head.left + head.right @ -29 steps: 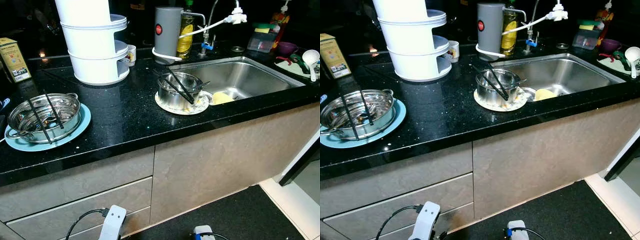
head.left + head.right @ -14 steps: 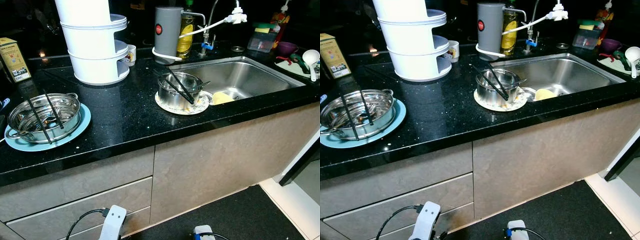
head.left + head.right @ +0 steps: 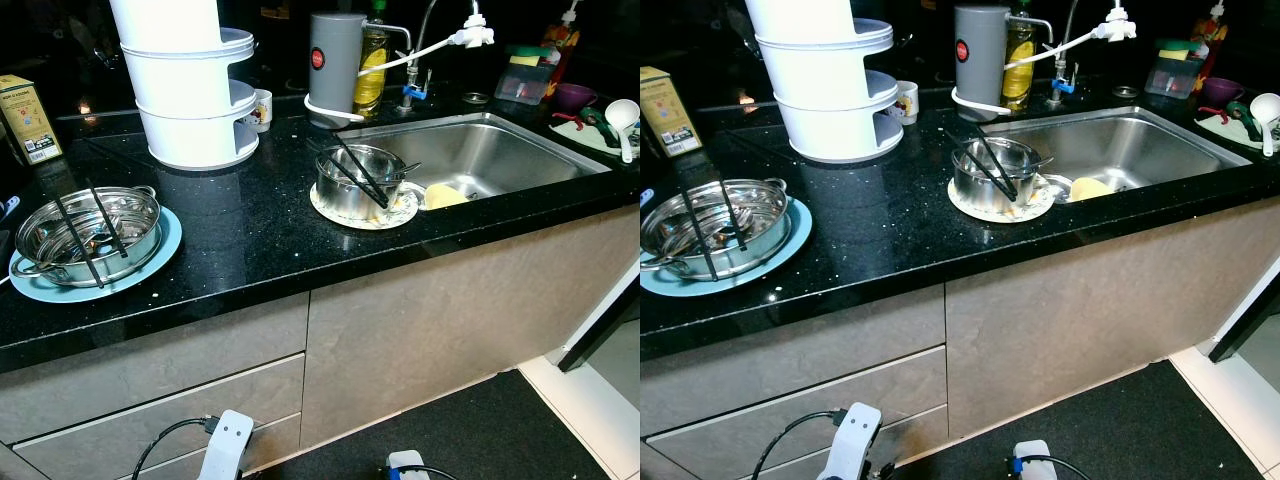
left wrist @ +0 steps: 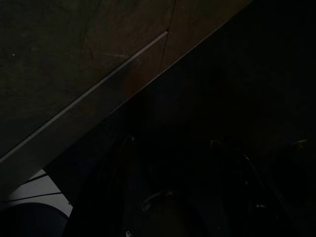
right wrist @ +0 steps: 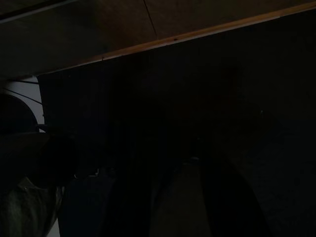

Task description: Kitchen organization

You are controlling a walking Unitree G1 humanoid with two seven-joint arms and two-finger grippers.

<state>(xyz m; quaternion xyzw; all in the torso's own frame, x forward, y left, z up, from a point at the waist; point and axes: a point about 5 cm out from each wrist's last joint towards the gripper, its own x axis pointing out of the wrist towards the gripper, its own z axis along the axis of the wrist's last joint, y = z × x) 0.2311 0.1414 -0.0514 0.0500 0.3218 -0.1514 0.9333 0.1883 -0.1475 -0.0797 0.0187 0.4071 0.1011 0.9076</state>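
A broad bare stretch of the black countertop (image 3: 250, 225) is lying open between the steel pot on the blue plate (image 3: 88, 236) at the left and the steel bowl with black chopsticks (image 3: 357, 180) just beside the sink (image 3: 500, 150). Behind it, the white tiered rack (image 3: 190, 90) and grey canister (image 3: 334, 65) are crowding the back edge, while a white hose (image 3: 420, 52) is stretching across above the sink's rear.

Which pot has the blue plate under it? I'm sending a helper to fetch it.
On the black countertop, go to the far left end, away from the sink. The steel pot there sits on a light blue plate; the other pot, beside the sink, sits on a white plate.
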